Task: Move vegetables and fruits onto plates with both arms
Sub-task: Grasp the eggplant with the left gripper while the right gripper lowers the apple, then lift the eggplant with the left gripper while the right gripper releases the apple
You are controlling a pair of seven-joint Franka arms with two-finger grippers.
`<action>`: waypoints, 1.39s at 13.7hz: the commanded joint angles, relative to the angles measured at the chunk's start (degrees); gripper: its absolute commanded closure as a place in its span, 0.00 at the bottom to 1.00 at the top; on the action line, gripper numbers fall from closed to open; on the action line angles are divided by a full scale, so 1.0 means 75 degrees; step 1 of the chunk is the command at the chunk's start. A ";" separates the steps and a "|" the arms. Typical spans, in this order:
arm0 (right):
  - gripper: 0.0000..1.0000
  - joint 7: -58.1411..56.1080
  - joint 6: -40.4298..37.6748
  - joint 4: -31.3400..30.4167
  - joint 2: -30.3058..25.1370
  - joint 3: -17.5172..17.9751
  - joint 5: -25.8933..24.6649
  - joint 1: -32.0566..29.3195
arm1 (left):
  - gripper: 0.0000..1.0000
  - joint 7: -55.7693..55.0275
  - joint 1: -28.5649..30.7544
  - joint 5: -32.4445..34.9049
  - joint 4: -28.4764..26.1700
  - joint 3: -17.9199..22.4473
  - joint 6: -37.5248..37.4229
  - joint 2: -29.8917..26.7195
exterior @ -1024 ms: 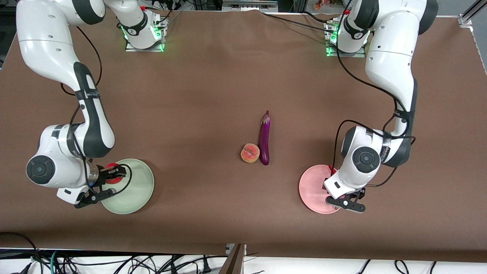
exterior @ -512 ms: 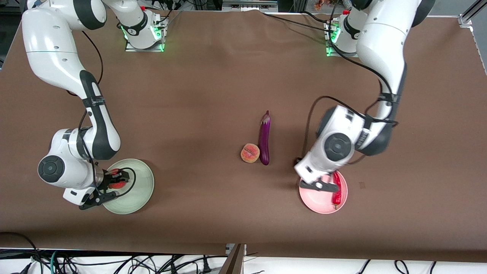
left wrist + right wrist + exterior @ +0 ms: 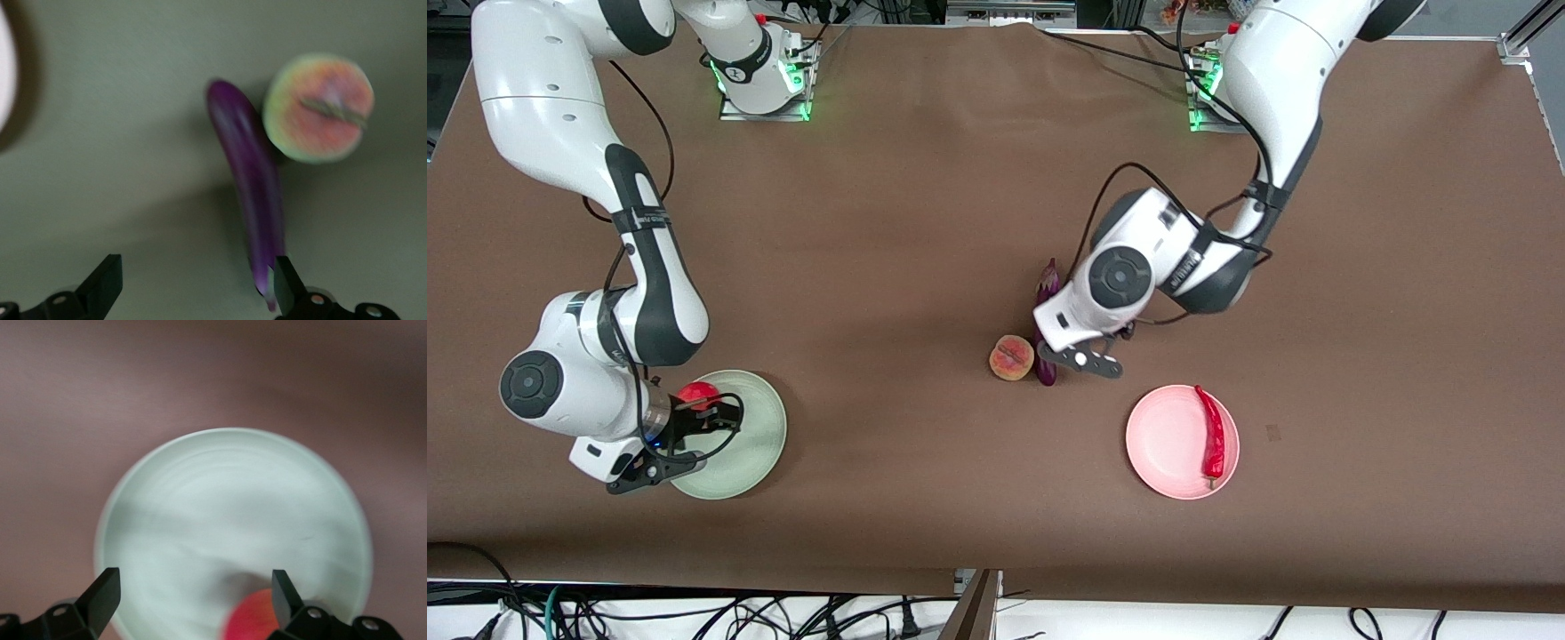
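Observation:
The red apple [image 3: 696, 394] lies on the pale green plate [image 3: 751, 444] near its rim; it also shows in the right wrist view [image 3: 253, 621] on the plate [image 3: 227, 507]. My right gripper [image 3: 680, 442] [image 3: 193, 607] hangs open over that plate, with the apple beside one finger. The red chili [image 3: 1211, 433] lies on the pink plate [image 3: 1165, 442]. The purple eggplant [image 3: 1047, 284] [image 3: 250, 187] and the peach [image 3: 1011, 357] [image 3: 318, 109] lie side by side mid-table. My left gripper [image 3: 1080, 360] [image 3: 197, 293] is open and empty over the eggplant's end.
Brown cloth covers the table [image 3: 925, 196]. The arm bases stand along the table edge farthest from the front camera. Cables hang under the table's front edge. An edge of the pink plate [image 3: 3, 73] shows in the left wrist view.
The left arm left the chili on the pink plate and swung to above the eggplant. The right gripper let go of the apple, which now rests on the green plate.

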 commanded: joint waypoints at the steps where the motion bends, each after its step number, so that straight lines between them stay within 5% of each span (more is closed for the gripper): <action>1: 0.00 0.1099 -0.0199 -0.0132 -0.0343 0.0489 0.0249 -0.0013 | 0.00 -0.0448 -0.0440 -0.0058 -0.1248 0.0046 0.1244 -0.0376; 4: 0.00 0.2177 -0.0445 -0.0202 -0.0320 0.1028 0.0729 -0.0002 | 0.01 -0.0697 -0.0571 0.0362 -0.2022 0.0093 0.2919 -0.0095; 6: 0.00 0.2811 -0.0434 -0.0296 -0.0297 0.1357 0.0848 0.0022 | 0.15 -0.0697 -0.0548 0.0586 -0.2013 0.0116 0.3368 0.0081; 8: 0.00 0.3199 -0.0329 -0.0320 -0.0192 0.1440 0.0848 0.0278 | 0.54 -0.0697 -0.0536 0.0587 -0.2012 0.0140 0.3464 0.0128; 11: 0.00 0.3737 0.0057 -0.0332 -0.0004 0.1440 0.0848 0.0735 | 1.00 -0.0790 -0.0501 0.0587 -0.2036 0.0140 0.3312 0.0105; 19: 0.00 0.6396 0.2411 -0.0343 0.0605 0.1428 0.0824 0.2492 | 1.00 -0.1248 0.0389 0.0575 -0.1546 0.0116 0.0351 -0.1241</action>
